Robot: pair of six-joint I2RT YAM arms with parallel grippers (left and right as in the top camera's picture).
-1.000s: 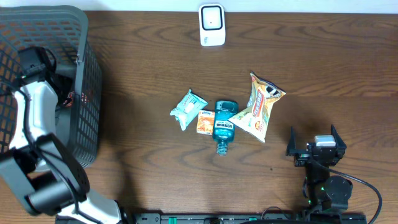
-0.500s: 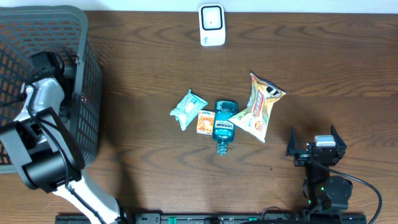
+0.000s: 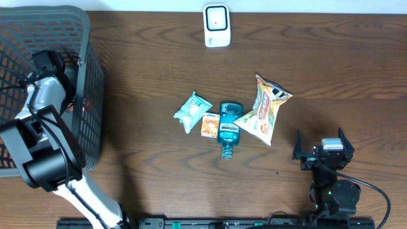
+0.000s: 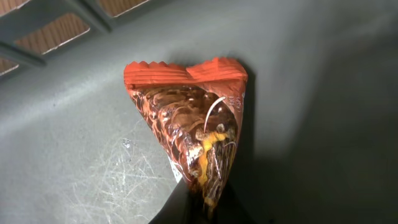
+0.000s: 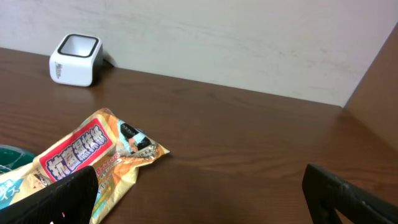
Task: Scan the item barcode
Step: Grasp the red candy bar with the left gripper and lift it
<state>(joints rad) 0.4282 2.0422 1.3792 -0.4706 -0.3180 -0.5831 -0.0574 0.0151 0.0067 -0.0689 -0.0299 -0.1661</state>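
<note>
The snack packet (image 4: 196, 134), orange-red with a chocolate picture on its face, sits pinched by its narrow end in your left gripper (image 4: 202, 208). The jaws are fully closed on that corner, and the crimped top edge points away from the fingertips. Just beyond it is the grey floor of the basket (image 3: 38, 19), with the mesh wall farther ahead of the gripper.

The grip looks thin, only a tip of film, so lift straight up and slowly. Clear the basket rim before you swing sideways, or the loose end may catch the mesh and pull free. No barcode shows on the face toward the wrist camera, so it is probably on the back. Expect to roll the wrist so that side meets the scanner's window.

The scanner (image 3: 216, 25) stands well away from the left gripper, across the table (image 3: 159, 57) at its far edge. A cluster of other goods (image 3: 229, 124) lies between the two arms, so pass on the far side of it.

Your right gripper (image 3: 322, 147) is wide open, holds nothing, and is parked well apart from everything.
</note>
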